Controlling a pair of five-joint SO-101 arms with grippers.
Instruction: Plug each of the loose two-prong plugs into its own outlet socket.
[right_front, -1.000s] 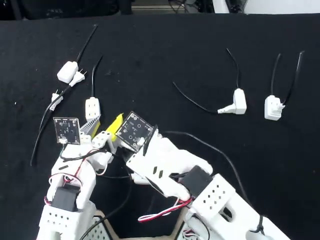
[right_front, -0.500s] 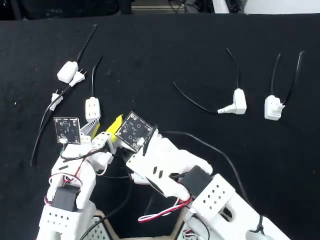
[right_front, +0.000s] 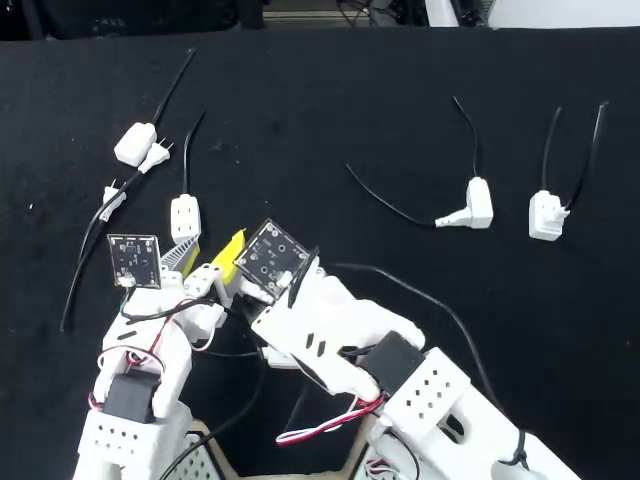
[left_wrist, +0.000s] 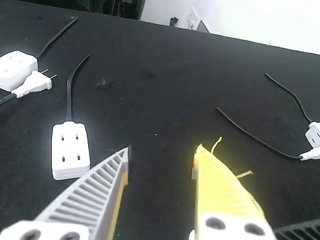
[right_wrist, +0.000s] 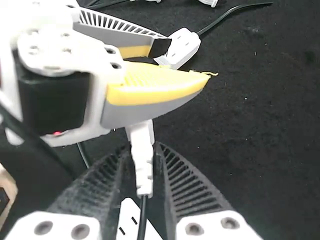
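Note:
My right gripper is shut on a slim white plug; its black cord trails back between the black fingers. Just ahead of it stands my left gripper, open, with one grey finger and one yellow finger and nothing between them. A white two-slot outlet socket lies on the black table just beyond the grey finger, and appears from above as socket. In the high view the left arm sits at the near left and the right arm reaches in from the near right, with the left gripper beside the right wrist.
At the far left lie another white socket, a loose plug touching it, and a second plug. Two more white corded pieces lie at the right. Black cords curl across the black cloth.

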